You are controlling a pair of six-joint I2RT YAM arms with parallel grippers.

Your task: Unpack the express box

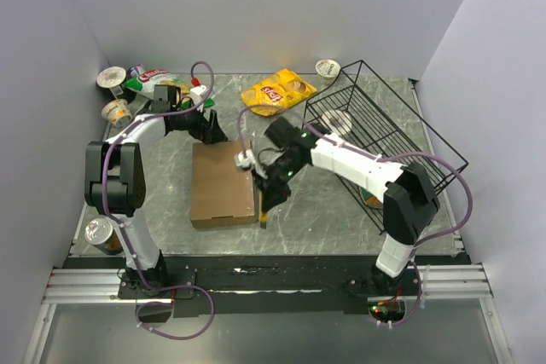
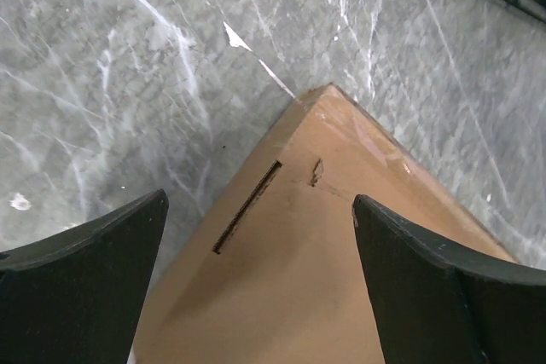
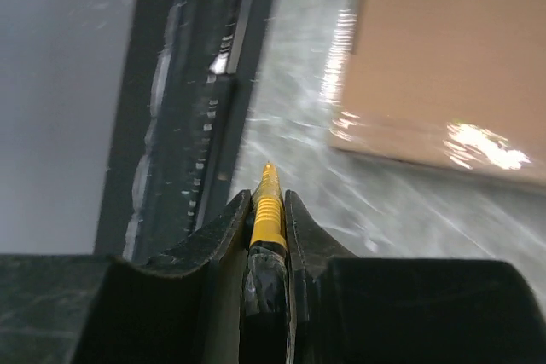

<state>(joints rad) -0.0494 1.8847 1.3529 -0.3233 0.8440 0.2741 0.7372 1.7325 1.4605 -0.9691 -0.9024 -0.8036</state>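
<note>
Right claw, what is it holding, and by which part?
A slim yellow tool, clamped around its ribbed body, tip sticking out past the right claw.

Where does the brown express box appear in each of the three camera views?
Top external: express box at centre-left, between the arms.
Left wrist: its corner fills the lower middle, under the left gripper.
Right wrist: upper right, beyond the yellow tool.
Shared landmark: the grey marble table.

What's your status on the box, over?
Left tool open, over a far corner of the box. Right tool shut on yellow pen-shaped thing, near box's right edge. Box closed, lying flat. Nothing on top of it.
</note>
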